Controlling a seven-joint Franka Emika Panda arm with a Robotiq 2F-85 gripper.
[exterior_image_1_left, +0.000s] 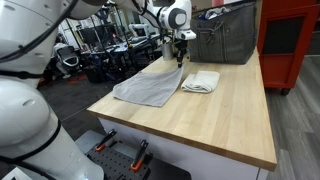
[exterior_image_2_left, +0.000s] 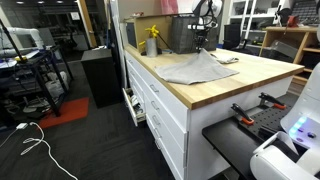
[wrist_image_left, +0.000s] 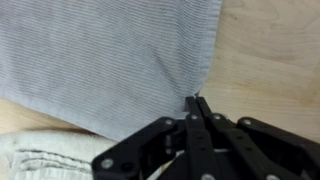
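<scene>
Hand (wrist_image_left: 196, 103) closed narrow, fingertips pinched together on the hem of the grey cloth (wrist_image_left: 100, 60), which puckers at the pinch point. The cloth slopes up off the surface (wrist_image_left: 270, 60) to the fingertips and spreads off to one side; bare wood lies on the other side. A folded white towel (exterior_image_1_left: 201, 82) lies just beside the hand, touching the cloth edge, and in an exterior view a grey bin (exterior_image_1_left: 225, 40) stands near, behind the hand.

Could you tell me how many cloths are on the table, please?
2. The grey cloth lies spread out, one corner pinched in the hand; the folded cream towel lies right beside it.
</scene>
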